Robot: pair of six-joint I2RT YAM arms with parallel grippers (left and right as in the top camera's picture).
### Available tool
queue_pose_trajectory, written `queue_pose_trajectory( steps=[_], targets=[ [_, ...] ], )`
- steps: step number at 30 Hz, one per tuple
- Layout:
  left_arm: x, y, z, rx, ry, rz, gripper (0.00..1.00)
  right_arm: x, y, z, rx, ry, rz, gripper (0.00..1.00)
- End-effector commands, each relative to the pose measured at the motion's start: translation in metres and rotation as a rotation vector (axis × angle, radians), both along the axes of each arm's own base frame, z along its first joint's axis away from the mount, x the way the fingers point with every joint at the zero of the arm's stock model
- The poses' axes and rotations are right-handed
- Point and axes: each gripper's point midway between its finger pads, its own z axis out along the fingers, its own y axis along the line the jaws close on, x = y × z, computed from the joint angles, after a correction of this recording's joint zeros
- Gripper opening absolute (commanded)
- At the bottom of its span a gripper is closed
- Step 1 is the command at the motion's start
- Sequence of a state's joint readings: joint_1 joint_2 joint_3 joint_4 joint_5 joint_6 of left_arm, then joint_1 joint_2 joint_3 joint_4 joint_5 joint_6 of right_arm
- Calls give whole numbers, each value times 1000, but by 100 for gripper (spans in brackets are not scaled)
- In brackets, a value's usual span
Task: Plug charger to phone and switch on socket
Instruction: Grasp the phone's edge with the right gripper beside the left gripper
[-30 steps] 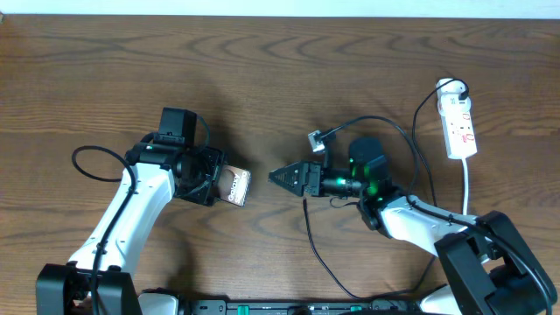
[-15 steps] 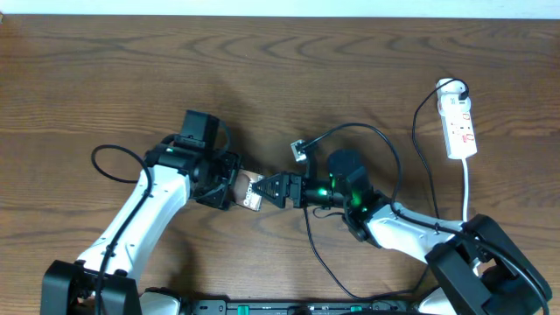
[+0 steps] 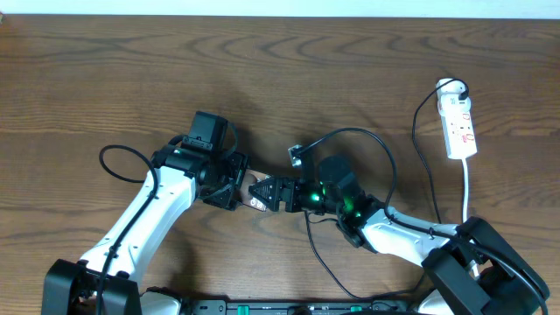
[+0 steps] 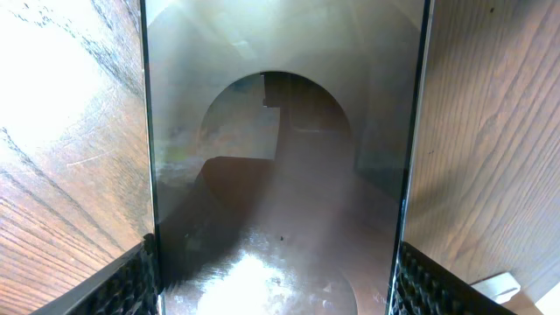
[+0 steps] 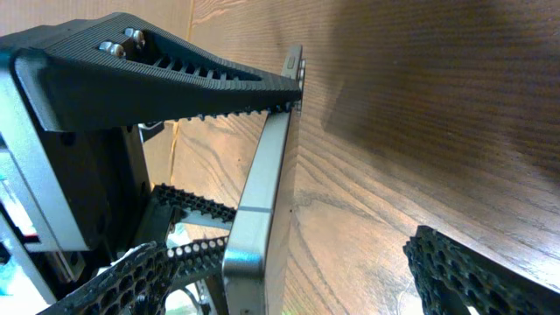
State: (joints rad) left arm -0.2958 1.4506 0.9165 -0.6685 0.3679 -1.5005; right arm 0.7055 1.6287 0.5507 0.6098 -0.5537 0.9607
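My left gripper [image 3: 231, 180] is shut on the phone [image 3: 256, 192] and holds it near the table's middle. In the left wrist view the phone's glossy face [image 4: 280, 175] fills the space between the fingers [image 4: 276, 293]. My right gripper [image 3: 268, 193] is open, its jaws on either side of the phone's free end. The right wrist view shows the phone's metal edge [image 5: 262, 210] between the open fingers [image 5: 289, 267]. The white socket [image 3: 458, 122] lies at the far right. The charger's thin black cable [image 3: 419, 131] leaves its far end; I cannot make out its plug tip.
A white cord [image 3: 468, 188] runs from the socket toward the front edge. A black cable loop [image 3: 350, 130] with a small connector [image 3: 297, 155] arches over the right arm. The charger's thin black cable [image 3: 322, 258] trails toward the front edge.
Both arms have moved toward each other. The left gripper carried the phone to the right. The right gripper moved left until its open jaws reached the phone's end.
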Motion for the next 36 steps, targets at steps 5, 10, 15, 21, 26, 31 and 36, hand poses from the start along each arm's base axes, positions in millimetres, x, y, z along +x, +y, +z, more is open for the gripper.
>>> queue_pose_trajectory(
  steps=[5, 10, 15, 21, 26, 31, 36],
  targets=[
    [1, -9, 11, -54, -14, -1, 7, 7, 2, 0, -11, -7, -48, 81],
    [0, -13, 12, -60, -14, -15, 7, 6, 5, -1, -22, -16, -62, 80],
    [-1, -21, 13, -65, -29, -40, 7, 5, 7, -1, -25, -20, -65, 75],
    [0, -30, 15, -74, -47, -60, 7, 5, 7, -1, -25, -16, -70, 65],
    [0, -31, 15, -76, -49, -65, 7, 5, 7, -1, -25, -16, -70, 49],
    [0, -31, 15, -75, -49, -65, 7, 6, 7, -1, -26, -18, -73, 33],
    [0, -31, 15, -75, -49, -65, 7, 6, 7, -1, -26, -18, -74, 20]
  ],
)
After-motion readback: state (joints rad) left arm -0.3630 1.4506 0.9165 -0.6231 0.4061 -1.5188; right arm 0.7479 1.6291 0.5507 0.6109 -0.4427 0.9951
